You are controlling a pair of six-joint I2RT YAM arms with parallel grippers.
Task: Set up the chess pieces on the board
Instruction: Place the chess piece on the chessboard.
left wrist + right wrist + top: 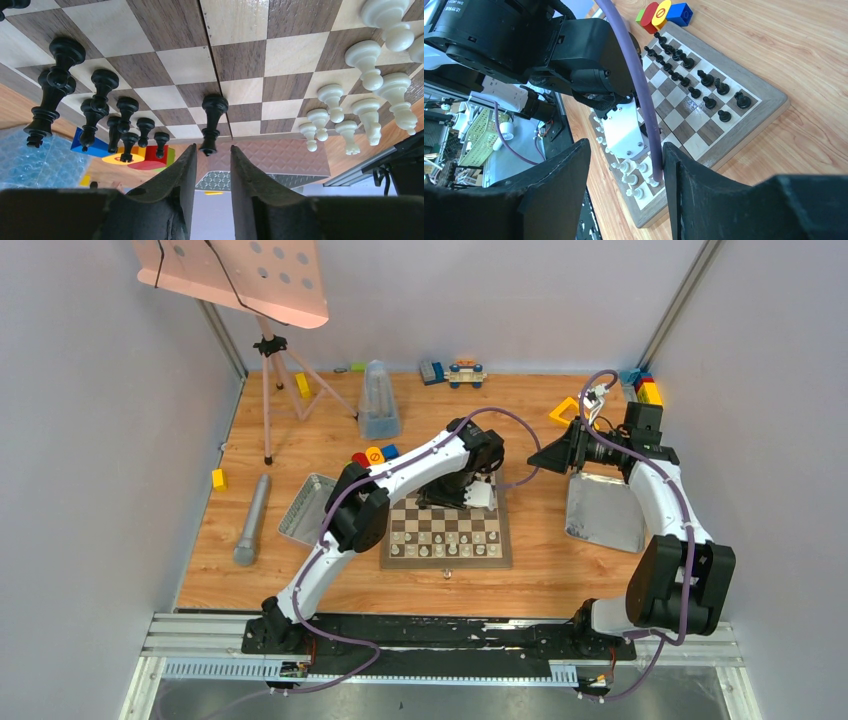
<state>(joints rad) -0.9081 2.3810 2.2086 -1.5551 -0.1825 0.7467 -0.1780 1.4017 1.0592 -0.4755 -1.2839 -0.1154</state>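
The board (445, 558) lies at the table's middle. White chess pieces (445, 538) fill its near rows, and black ones (684, 62) stand along the far side. My left gripper (212, 146) is low over the board's far half and open. Its fingertips (192, 150) flank the top of a lone black piece (214, 120) without touching it. More black pieces (107, 112) cluster to one side of it and white ones (350, 120) to the other. My right gripper (626, 145) hovers open and empty to the right of the board (769, 102).
A grey metal tray (605, 515) lies under the right arm and a mesh basket (305, 508) left of the board. Colour blocks (375, 455) sit at the board's far left corner. A small metal clasp sits at the board's near edge.
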